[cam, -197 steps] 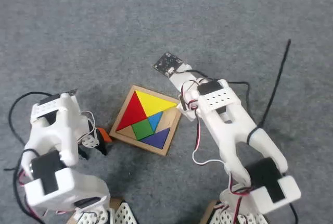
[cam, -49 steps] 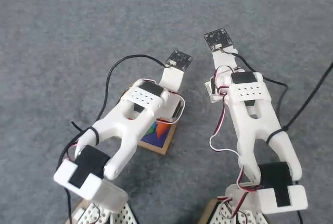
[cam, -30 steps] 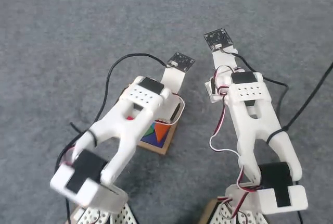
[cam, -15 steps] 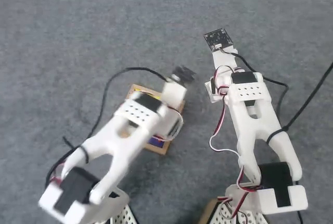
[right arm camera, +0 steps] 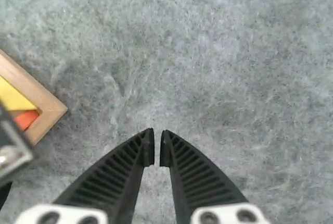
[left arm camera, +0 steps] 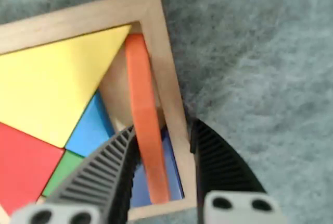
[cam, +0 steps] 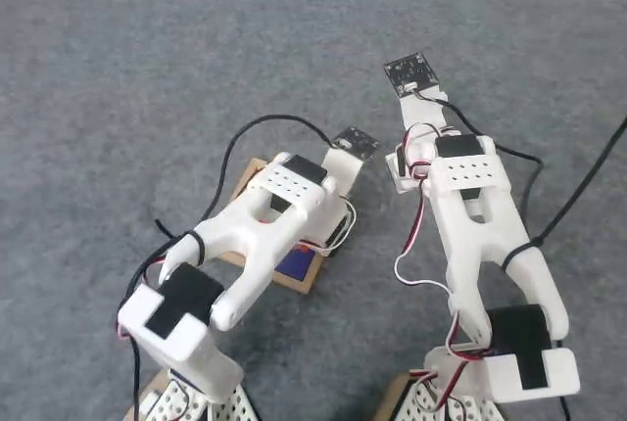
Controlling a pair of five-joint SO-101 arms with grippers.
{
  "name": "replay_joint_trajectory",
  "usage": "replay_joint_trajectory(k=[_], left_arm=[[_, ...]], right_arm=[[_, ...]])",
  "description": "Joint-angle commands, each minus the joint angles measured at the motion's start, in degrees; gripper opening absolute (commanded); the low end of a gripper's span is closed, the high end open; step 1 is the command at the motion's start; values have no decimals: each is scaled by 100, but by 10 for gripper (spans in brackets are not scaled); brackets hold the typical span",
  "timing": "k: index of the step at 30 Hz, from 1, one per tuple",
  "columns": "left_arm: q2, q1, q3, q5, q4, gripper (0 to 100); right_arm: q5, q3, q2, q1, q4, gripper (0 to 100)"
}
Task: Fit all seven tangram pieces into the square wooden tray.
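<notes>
The square wooden tray holds a yellow triangle, a red piece, a small blue piece, a green piece and a dark blue piece. An orange piece stands on edge, tilted, in the gap along the tray's wall. My left gripper straddles it, open: one finger touches the piece, the other hangs over the rim. In the high view the left arm covers most of the tray. My right gripper is shut and empty over the carpet beside the tray's corner.
Grey carpet surrounds the tray on all sides. The right arm stands just right of the tray. Black cables loop from the left arm over the tray's far side, and another trails off the right arm.
The left arm came from the table's left with the orange piece to above the tray, and over the last second shifted slightly there. The right arm drew back off the tray, then stayed still.
</notes>
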Motion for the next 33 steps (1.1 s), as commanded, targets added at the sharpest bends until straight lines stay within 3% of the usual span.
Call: replay_joint_trajectory(k=[1, 6, 12, 17, 26, 33], left_arm=[[-79, -53, -127, 0, 123, 148], [-35, -53, -136, 0, 114, 141], [-88, -53, -171, 0, 114, 9], [-545, -53, -31, 0, 114, 13], [-2180, -53, 1156, 9, -615, 13], [-2365, -176, 1341, 255, -914, 13]], right_arm=[[-9, -246, -295, 84, -136, 37], [-9, -246, -303, 84, -136, 37], [-9, -246, -303, 84, -136, 37], [-9, -246, -312, 84, -136, 37], [-9, -246, -295, 66, -136, 37], [-9, -237, -295, 57, -119, 37]])
